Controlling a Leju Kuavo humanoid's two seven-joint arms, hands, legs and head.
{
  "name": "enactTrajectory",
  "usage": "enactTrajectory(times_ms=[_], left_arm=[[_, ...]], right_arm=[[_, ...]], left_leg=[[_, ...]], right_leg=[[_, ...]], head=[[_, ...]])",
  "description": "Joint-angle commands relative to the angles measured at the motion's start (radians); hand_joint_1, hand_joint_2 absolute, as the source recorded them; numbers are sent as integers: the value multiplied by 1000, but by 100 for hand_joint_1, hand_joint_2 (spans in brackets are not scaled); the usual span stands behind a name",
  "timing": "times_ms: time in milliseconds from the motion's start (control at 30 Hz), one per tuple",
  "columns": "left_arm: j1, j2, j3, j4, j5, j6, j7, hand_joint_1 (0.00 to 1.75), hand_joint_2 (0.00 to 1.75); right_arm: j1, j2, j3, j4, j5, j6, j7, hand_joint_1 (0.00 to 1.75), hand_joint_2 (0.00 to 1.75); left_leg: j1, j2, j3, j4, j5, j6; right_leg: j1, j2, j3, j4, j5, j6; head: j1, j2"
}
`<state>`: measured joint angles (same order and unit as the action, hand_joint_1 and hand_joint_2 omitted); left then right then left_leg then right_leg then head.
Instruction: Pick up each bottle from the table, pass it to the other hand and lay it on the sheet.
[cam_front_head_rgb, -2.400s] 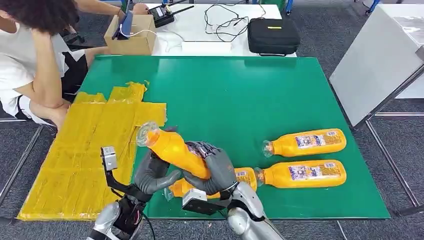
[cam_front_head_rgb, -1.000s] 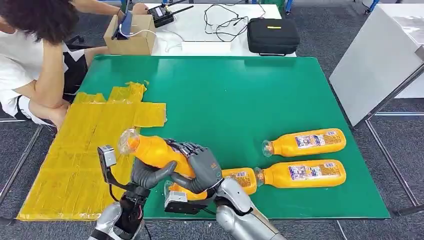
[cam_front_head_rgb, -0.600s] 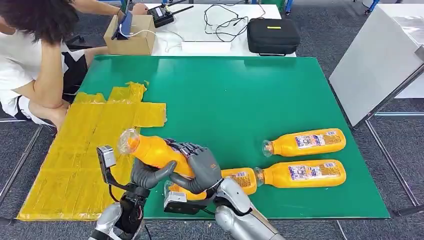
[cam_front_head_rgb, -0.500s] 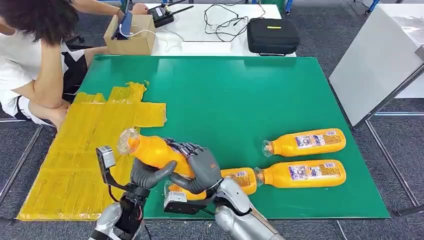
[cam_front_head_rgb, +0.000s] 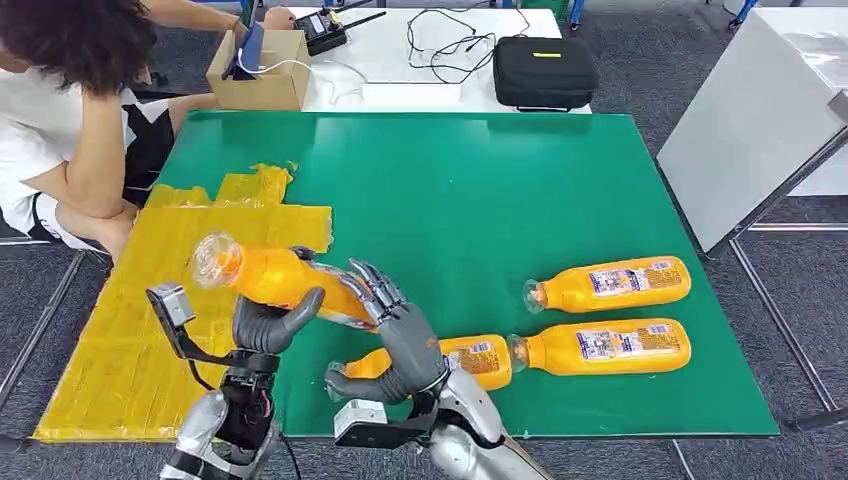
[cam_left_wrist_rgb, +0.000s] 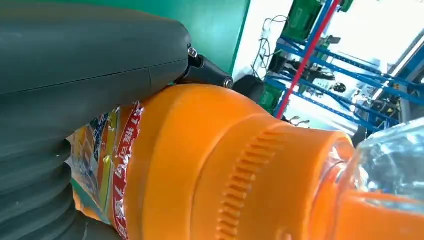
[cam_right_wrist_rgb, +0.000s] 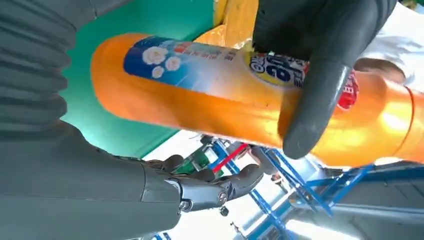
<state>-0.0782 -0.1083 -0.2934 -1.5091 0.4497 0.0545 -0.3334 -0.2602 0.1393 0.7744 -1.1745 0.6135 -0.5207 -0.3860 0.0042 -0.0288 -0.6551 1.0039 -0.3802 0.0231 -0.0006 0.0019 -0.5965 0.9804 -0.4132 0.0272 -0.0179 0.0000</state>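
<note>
1. Orange bottle (cam_front_head_rgb: 275, 278) sits clamped in the left hand (cam_front_head_rgb: 262, 322), above the yellow sheet (cam_front_head_rgb: 130, 330) edge.
2. Right hand (cam_front_head_rgb: 392, 345) fingers splayed, just beside its base; withdraw clear.
3. Lower flat, then release.

Orange bottles (cam_front_head_rgb: 610, 284) with blue-white labels, yellow sheet (cam_front_head_rgb: 140, 320), green table (cam_front_head_rgb: 480, 190), black case (cam_front_head_rgb: 546, 72).

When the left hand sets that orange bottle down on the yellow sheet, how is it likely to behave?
The orange bottle is round-bodied, so laid on its side it may roll, though the crinkled yellow sheet may slow it. Its glossy label looks slippery under the left hand. If full, it is probably fairly heavy for its size. The right hand looks open.
</note>
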Motion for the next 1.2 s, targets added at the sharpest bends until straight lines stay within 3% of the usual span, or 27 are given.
enactTrajectory(times_ms=[33,267,433,467,500,567,667,733,800,900,1100,1200], left_arm=[[-81,-7,88,-22,50,68,-21,175,175],[-125,10,104,3,-31,171,-91,175,175],[-199,71,86,15,-424,421,-223,175,175],[-223,104,55,54,-606,482,-176,175,175],[-274,156,-1,129,-883,484,-26,175,175],[-345,187,-47,234,-1189,446,119,175,175],[-434,213,-118,388,-1586,350,292,175,175],[-480,213,-141,481,-1698,285,360,175,175],[-567,219,-199,627,-1932,197,548,175,175],[-653,205,-181,792,-1934,128,542,175,175],[-661,207,-183,812,-1943,102,546,175,175],[-688,211,-155,914,-1925,77,532,175,175]], right_arm=[[34,-33,-42,-175,-178,37,-66,0,175],[63,-49,-38,-335,-242,25,-116,0,175],[57,-67,-27,-424,-221,-24,-142,0,175],[61,-76,-29,-444,-205,-35,-146,0,175],[68,-88,-39,-482,-170,-56,-141,0,175],[83,-111,-60,-547,-128,-55,-119,0,175],[102,-135,-115,-631,-77,-48,-96,0,175],[103,-136,-143,-660,-42,-46,-82,0,175],[97,-132,-166,-690,-1,-66,-70,0,175],[81,-141,-174,-733,59,-86,-42,0,175],[82,-141,-169,-728,75,-108,-44,0,175],[79,-164,-169,-762,49,-121,-32,0,175]], left_leg=[[0,0,1,1,-1,-1],[0,0,3,1,-2,-1],[0,0,0,1,0,0],[1,0,2,2,-2,-1],[0,0,1,1,-1,-1],[0,-4,3,0,0,-1],[0,-8,3,0,1,-1],[0,-8,4,0,1,-1],[0,-5,3,0,1,0],[0,-3,2,1,2,-1],[0,2,4,1,0,0],[0,2,3,1,1,-1]], right_leg=[[1,-2,2,1,-2,0],[0,-2,3,1,-2,0],[0,-2,1,1,-1,0],[1,-2,3,1,-2,0],[0,-2,2,1,-1,0],[0,-6,4,1,-2,0],[0,-9,5,0,-2,0],[0,-7,3,0,-2,0],[0,-5,4,0,0,0],[0,-4,2,1,1,-2],[0,0,3,1,1,-2],[0,1,3,1,1,-2]], head=[[0,0],[0,0],[0,0],[0,0],[0,0],[0,0],[0,0],[0,0],[0,0],[0,0],[0,0],[0,0]])
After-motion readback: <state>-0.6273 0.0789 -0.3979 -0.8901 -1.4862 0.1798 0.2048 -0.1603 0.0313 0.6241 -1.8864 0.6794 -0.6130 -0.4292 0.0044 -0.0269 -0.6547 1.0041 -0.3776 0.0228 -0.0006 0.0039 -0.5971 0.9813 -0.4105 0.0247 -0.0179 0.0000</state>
